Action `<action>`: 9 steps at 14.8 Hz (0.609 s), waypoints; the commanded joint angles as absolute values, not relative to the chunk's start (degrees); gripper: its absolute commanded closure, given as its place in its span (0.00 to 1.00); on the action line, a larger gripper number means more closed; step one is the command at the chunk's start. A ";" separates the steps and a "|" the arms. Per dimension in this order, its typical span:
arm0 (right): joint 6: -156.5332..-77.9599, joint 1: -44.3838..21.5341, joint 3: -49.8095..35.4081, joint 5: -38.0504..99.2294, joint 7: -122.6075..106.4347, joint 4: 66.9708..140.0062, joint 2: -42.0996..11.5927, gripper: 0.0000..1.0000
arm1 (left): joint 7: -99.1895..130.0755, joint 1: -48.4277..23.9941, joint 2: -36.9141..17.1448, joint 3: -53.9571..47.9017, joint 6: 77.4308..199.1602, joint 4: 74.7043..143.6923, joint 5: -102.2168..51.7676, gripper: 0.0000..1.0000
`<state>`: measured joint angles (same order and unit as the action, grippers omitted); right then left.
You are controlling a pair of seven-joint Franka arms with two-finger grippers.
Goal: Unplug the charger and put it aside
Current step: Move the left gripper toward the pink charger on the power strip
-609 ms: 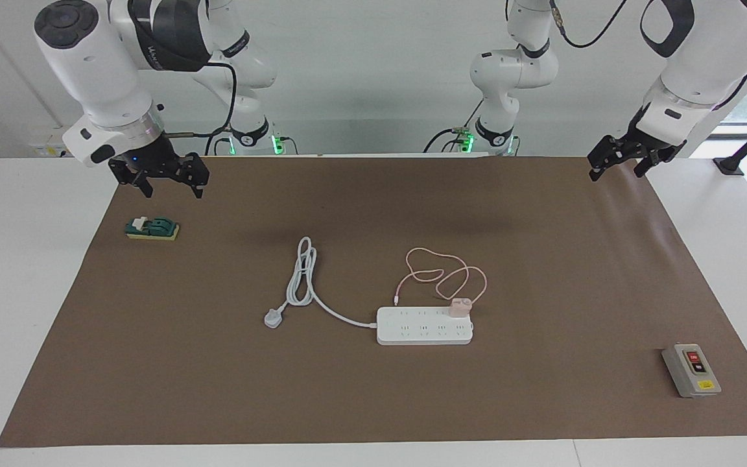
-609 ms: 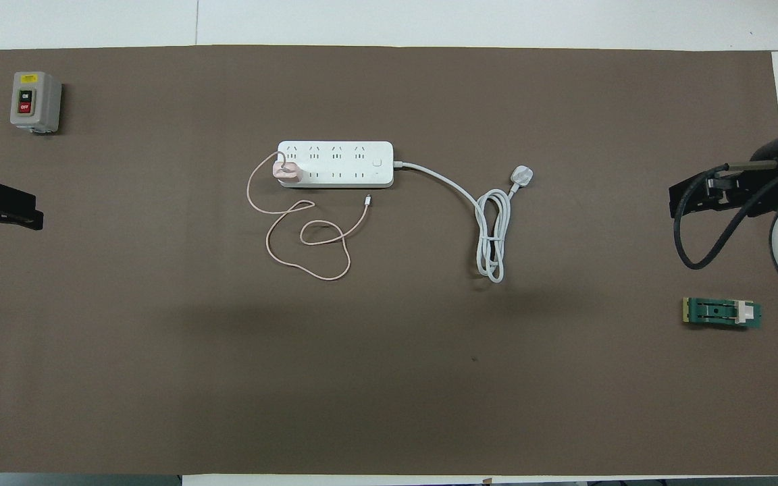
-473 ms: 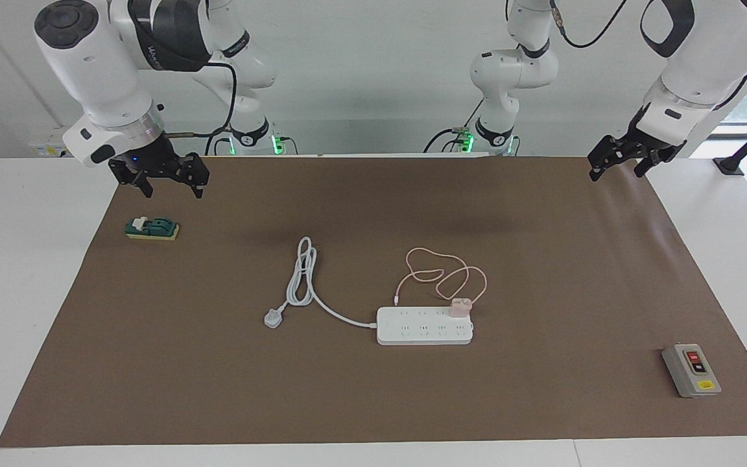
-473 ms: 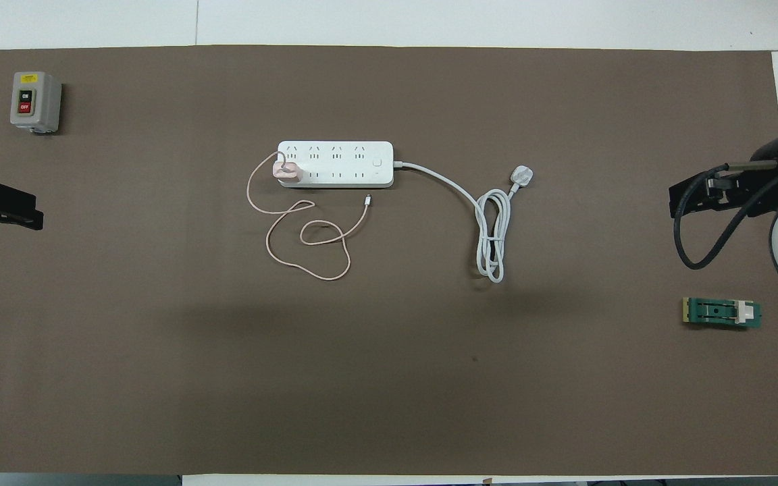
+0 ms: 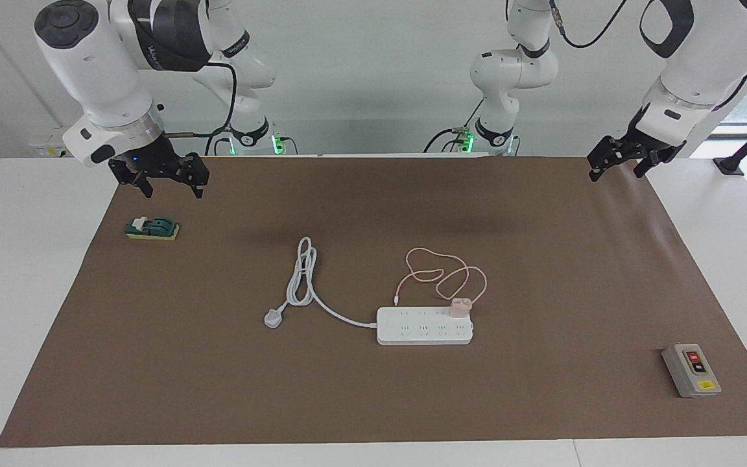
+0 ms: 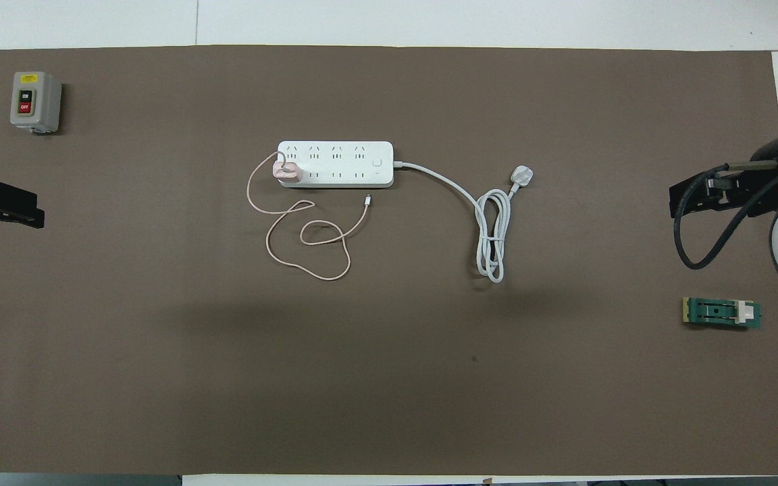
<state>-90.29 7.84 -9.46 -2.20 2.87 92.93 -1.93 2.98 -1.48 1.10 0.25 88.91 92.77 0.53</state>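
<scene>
The charger [image 5: 460, 306] is a small pale pink cube plugged into the white power strip [image 5: 412, 327], at the strip's end toward the left arm. Its thin pink cable [image 5: 486, 282] lies in loops on the mat, nearer to the robots than the strip. In the overhead view the charger [image 6: 288, 172] sits on the power strip [image 6: 348, 162]. My left gripper [image 5: 616, 174] hangs open and empty over the mat's edge at the left arm's end. My right gripper [image 5: 173, 192] hangs open and empty over the mat's edge at the right arm's end. Both are well away from the charger.
The strip's thick white cord ends in a white plug [image 5: 273, 319] lying on the mat toward the right arm's end. A green knife switch [image 5: 152, 228] lies on the mat at the right arm's end. A grey on/off box [image 5: 691, 370] stands farther from the robots at the left arm's end.
</scene>
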 commanded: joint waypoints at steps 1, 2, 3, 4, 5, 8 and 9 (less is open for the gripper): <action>-90.26 8.53 -9.67 -1.05 3.25 94.31 -0.53 0.00 | 14.09 -2.11 4.57 0.09 93.94 99.57 1.14 0.00; -90.26 8.53 -9.67 -1.05 3.25 94.31 -0.53 0.00 | 18.76 -2.81 5.35 0.09 94.56 100.62 1.06 0.00; -90.26 8.53 -9.67 -1.05 3.25 94.31 -0.53 0.00 | 24.90 -3.51 5.54 0.09 94.57 101.33 1.05 0.00; -90.18 8.53 -9.67 -1.05 3.25 94.31 -0.53 0.00 | 30.96 -4.30 5.80 -0.09 94.57 102.03 0.88 0.00; -90.26 8.53 -9.67 -1.05 3.25 94.31 -0.53 0.00 | 35.38 -4.31 5.97 0.09 94.92 102.39 -0.25 0.00; -90.26 8.53 -9.67 -1.05 3.25 94.31 -0.53 0.00 | 49.87 -5.61 7.28 -0.09 99.12 105.80 -1.67 0.00; -90.26 8.53 -9.75 -1.05 3.25 94.39 -0.53 0.00 | 53.23 -6.58 7.82 -0.09 101.14 107.56 -1.67 0.00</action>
